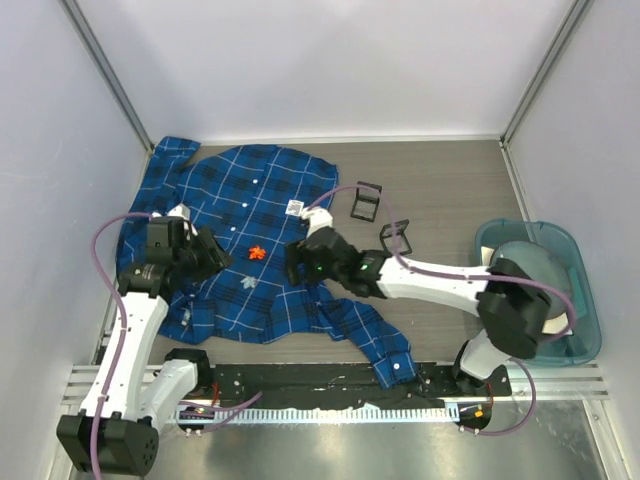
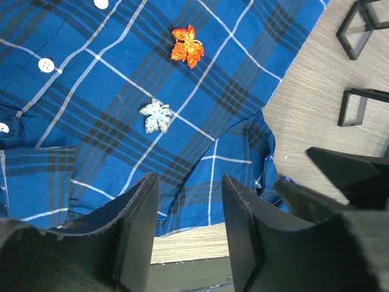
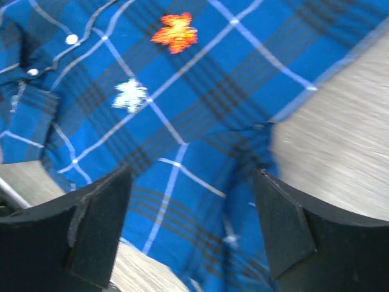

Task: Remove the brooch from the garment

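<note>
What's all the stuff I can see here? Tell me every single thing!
shirt: one, blue and navy plaid with white buttons, spread on the left half of the table
orange leaf brooch: one, orange, on the middle of the shirt
pale leaf brooch: one, silvery pale blue, on the shirt, just nearer the arm bases than the orange one
label: one, white, near the shirt's right edge
black frames: two, black, on bare table right of the shirt
bin: one, see-through teal, far right, something grey inside
table: one, grey wood grain
left claw: one, black, open, over the shirt left of the brooches
right claw: one, black, open, over the shirt right of the brooches
</note>
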You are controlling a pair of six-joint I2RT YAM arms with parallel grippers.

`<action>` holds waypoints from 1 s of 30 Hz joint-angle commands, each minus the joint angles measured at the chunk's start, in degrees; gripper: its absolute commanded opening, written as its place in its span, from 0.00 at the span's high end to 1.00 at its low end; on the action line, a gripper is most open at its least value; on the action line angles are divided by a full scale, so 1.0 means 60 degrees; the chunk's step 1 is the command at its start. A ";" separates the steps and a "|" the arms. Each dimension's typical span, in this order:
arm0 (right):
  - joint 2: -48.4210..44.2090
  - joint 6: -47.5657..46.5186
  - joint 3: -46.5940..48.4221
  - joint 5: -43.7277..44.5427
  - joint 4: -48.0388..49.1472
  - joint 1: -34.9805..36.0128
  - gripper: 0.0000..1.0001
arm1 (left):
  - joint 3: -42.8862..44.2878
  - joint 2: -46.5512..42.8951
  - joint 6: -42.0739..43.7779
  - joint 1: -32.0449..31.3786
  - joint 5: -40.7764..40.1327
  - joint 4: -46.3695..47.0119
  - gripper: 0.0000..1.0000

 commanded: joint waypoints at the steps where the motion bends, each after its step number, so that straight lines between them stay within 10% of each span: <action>1: 0.0954 0.0784 0.0801 -0.0707 0.2038 0.0550 0.19 | -0.0078 0.0199 -0.0493 -0.0020 0.0127 0.0238 0.53; 8: 0.2508 0.0434 0.1636 -0.1280 0.2582 0.0639 0.30 | -0.0899 0.1457 -0.1080 -0.0020 0.0566 0.1657 0.74; 17: 0.3502 0.0990 0.1782 -0.3457 0.3402 -0.0664 0.50 | -0.0286 0.3492 -0.1315 -0.0093 0.1447 0.3140 0.53; 30: 0.4983 -0.0240 0.4415 -0.4443 0.1442 -0.1236 0.55 | 0.1034 0.6102 -0.1388 -0.0049 0.0845 0.3447 0.73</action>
